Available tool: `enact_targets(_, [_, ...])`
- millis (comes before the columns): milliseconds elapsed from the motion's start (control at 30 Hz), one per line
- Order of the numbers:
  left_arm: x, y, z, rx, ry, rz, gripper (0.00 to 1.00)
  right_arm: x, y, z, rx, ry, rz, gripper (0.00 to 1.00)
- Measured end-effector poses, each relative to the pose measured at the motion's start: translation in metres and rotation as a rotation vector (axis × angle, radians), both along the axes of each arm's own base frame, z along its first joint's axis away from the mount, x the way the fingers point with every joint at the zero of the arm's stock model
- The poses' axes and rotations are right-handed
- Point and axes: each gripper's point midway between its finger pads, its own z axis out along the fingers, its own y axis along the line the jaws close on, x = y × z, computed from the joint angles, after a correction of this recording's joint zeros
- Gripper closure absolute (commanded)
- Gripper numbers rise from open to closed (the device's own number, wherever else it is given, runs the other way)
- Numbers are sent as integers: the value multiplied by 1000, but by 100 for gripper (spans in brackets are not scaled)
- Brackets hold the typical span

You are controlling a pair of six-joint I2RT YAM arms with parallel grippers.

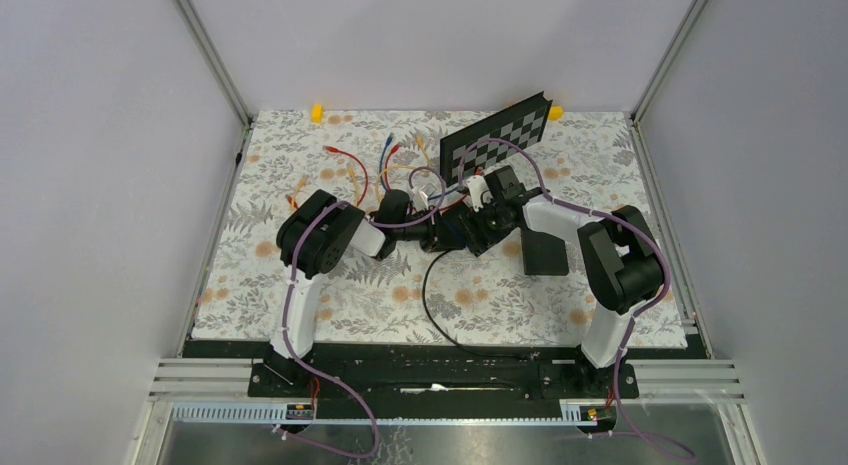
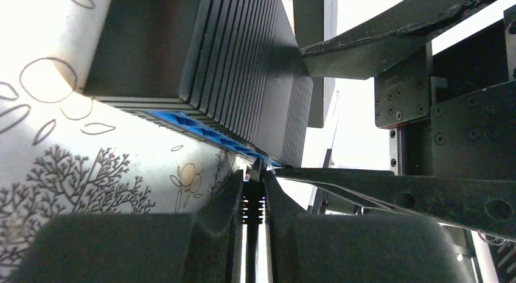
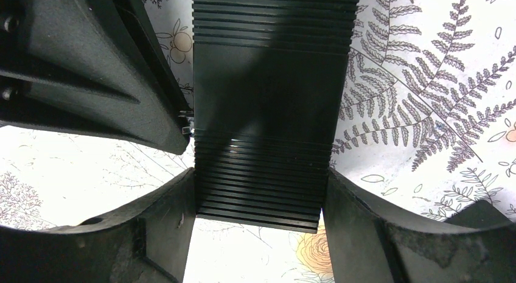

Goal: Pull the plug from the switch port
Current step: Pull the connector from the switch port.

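Black ribbed plastic is filling the right wrist view: this is the switch (image 3: 261, 112), lying on the flowered table cover (image 3: 426, 82). Our right gripper (image 3: 258, 195) is clamping it across its width, one finger pressing on each side. Our left gripper (image 2: 254, 195) is pinching shut on the plug (image 2: 254, 209), whose ridged boot is showing between the fingers (image 2: 222, 204), right at the row of blue ports (image 2: 201, 128) on the switch's front face. From above, the two grippers are meeting near the middle of the table, and a black cable (image 1: 428, 295) is trailing toward the near edge.

We are judging the plug to be seated in its port, so the pull itself is the step in hand. To do it well, we are planning to draw the left arm straight back along the plug's own line, never sideways, while the right grip is bracing the switch against being dragged along. Whether the latch tab is being pressed we cannot tell, so we are favouring a gentle start.
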Motion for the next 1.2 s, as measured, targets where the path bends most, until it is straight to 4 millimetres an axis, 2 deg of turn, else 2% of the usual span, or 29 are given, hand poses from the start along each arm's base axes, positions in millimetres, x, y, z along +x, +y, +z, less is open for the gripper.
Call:
enact_targets(467, [-5,-4,1,-39,58,62,100,1,0,0,0,1,-18,69])
enact_targets(867, [-2,1,0,12,-6,38,100,0,2,1,14,0,18,70])
enact_targets(1200, [-7,-6,2,-37,60,75,100,0,0,0,14,4,-21,71])
